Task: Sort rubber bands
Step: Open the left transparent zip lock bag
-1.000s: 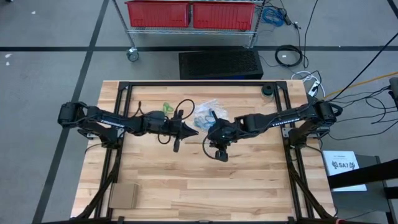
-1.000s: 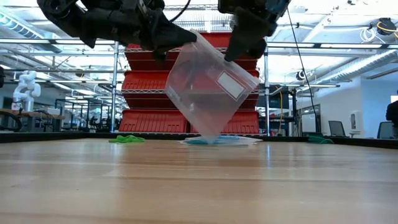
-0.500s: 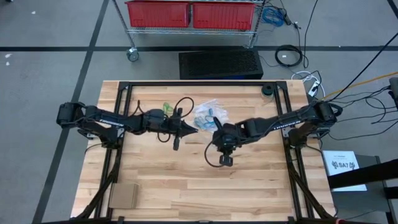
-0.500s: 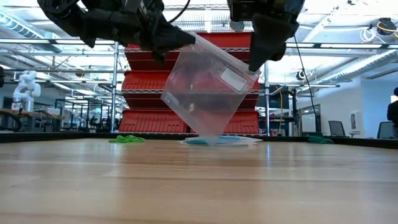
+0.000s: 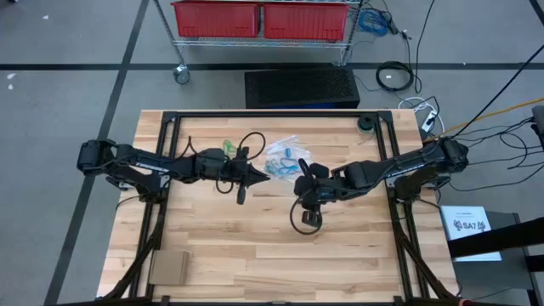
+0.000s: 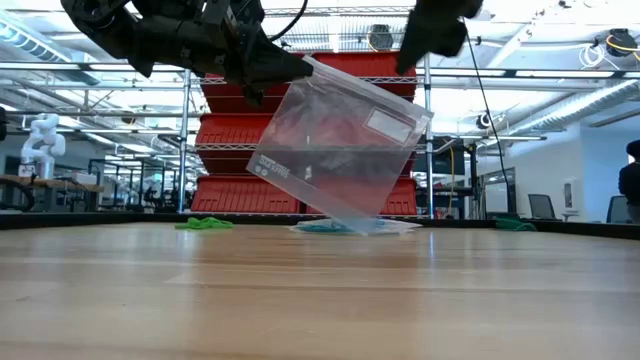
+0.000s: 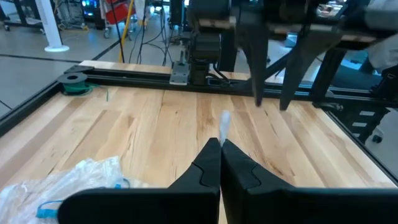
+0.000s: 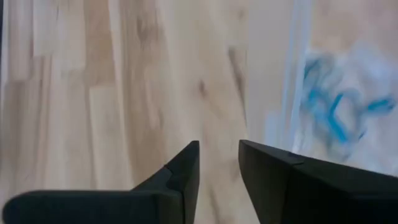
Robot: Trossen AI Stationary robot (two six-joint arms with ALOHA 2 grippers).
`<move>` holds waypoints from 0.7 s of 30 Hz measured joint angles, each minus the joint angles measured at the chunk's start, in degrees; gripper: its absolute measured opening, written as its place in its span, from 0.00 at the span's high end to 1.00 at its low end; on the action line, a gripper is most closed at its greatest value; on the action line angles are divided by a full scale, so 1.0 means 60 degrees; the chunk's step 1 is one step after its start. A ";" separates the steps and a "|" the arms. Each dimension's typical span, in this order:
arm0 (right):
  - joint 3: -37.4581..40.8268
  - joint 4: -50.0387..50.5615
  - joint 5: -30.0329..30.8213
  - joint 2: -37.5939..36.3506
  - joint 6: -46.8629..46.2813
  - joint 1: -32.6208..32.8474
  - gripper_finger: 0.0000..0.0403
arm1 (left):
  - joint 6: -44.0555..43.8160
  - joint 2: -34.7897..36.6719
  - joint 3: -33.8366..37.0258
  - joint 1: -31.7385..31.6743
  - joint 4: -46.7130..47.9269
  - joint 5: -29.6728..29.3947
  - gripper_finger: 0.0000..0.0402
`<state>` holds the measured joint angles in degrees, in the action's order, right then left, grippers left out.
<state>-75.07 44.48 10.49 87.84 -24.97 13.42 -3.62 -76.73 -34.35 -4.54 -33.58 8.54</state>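
Observation:
A clear plastic bag point(image 6: 340, 150) with a white label hangs tilted from my left gripper point(image 6: 300, 68), which is shut on it above the table's middle point(image 5: 267, 178). My right gripper point(image 6: 432, 35) is open and stands just right of the bag and above its right corner, touching nothing. In its own wrist view point(image 8: 219, 144) the gap between its fingers is empty. Green rubber bands point(image 5: 228, 147) lie on the table behind the left gripper. Blue rubber bands point(image 5: 287, 158) lie in a heap of clear bags at the far middle. A dark round spool with green line lies far right. My left gripper pinches the clear bag's top edge at its upper left corner point(image 6: 312, 66) between its two fingers, coming level from the table's left. A sliver of the bag point(image 7: 224, 121) sticks out past the fingertips. The bag hangs tilted below; whether its lowest corner point(image 6: 352, 222) touches the table, I cannot tell.
A heap of clear bags point(image 7: 68, 180) lies on the far side of the left gripper. A black frame point(image 5: 263, 115) runs round the table's far edge and sides. A brown block point(image 5: 169, 268) sits at the near left corner. A black round thing point(image 5: 365, 122) is far right.
My right gripper has moved toward the table's right and upward, away from the bag's upper right corner. The bag, still held by the left gripper, has swung from a steep tilt to a flatter one, its right corner now lying farther right.

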 joint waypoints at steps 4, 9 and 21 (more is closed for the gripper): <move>-0.0286 -0.0341 0.1254 0.0001 0.0676 0.0011 0.74 | 0.0000 0.0000 0.0000 0.0007 0.0028 0.0004 1.00; -0.0294 -0.0707 0.2401 0.0017 0.1503 -0.0116 0.94 | 0.0000 0.0000 0.0000 0.0011 0.0033 0.0004 1.00; -0.0294 -0.1170 0.2097 0.0636 0.2033 -0.0558 1.00 | 0.0000 0.0000 0.0000 0.0018 0.0050 0.0084 1.00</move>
<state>-76.84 37.46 23.07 91.66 -12.78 10.07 -3.62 -76.73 -34.35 -4.43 -33.28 9.04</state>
